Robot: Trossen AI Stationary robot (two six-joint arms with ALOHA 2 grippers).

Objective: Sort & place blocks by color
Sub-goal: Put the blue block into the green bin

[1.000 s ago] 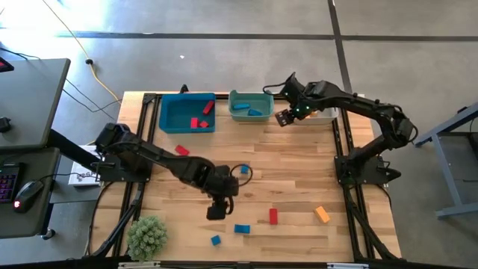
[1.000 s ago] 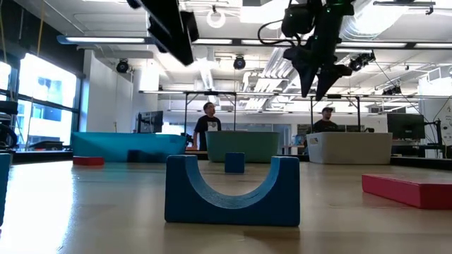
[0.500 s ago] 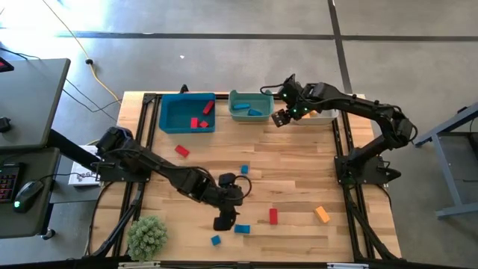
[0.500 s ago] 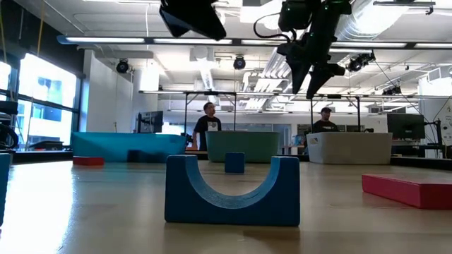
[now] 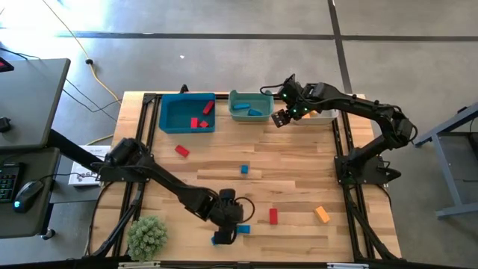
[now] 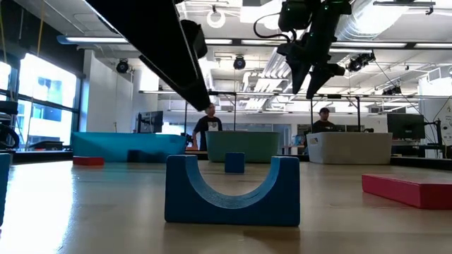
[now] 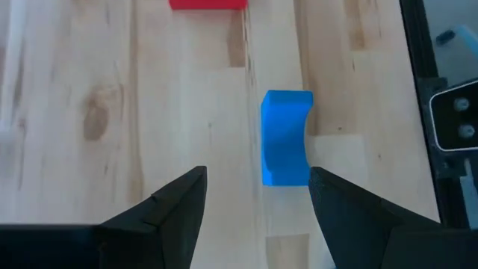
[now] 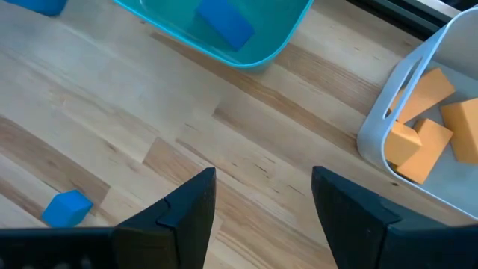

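Blue block (image 7: 286, 138) before open left jaws

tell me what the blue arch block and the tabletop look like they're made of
Blue arch-shaped block: probably moulded or printed plastic, judging by its uniform matte colour and faint ridges in the curve. Pale plank tabletop: wood, likely a sealed butcher-block top, with visible grain, knots and joined strips.

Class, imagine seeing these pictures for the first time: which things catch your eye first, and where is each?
The left gripper, open, hangs over a notched blue block near the table's front edge. The right gripper, also open, waits at the far side between the teal bin and the white bin of orange blocks. A red block lies nearby.
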